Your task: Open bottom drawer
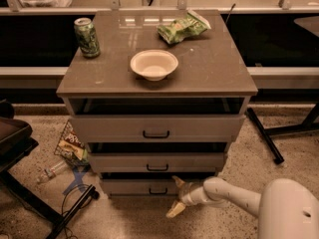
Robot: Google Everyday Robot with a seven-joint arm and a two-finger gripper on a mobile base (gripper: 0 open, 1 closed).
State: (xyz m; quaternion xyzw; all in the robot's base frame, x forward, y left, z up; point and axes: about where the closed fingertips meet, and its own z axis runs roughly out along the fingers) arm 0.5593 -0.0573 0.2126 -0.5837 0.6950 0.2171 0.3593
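A grey cabinet stands on a speckled floor, in front of a long low shelf that runs across the back of the room. On its flat top sit a green can at the back left, a white bowl near the middle and a crumpled green snack bag at the back right, all well apart from each other.

The cabinet has three drawers, each with a small black handle and a dark gap above its front. The bottom drawer is the lowest, close to the floor.

The gripper is low in front of that drawer, just right of its handle. Its two fingers are spread apart, one pointing up toward the drawer front and one down toward the floor, with nothing between them. The white arm reaches in from the lower right.

To the left of the cabinet, a snack packet, a plastic bottle and a blue cross of tape lie on the floor beside a black stand. A black table leg slants across the floor on the right.
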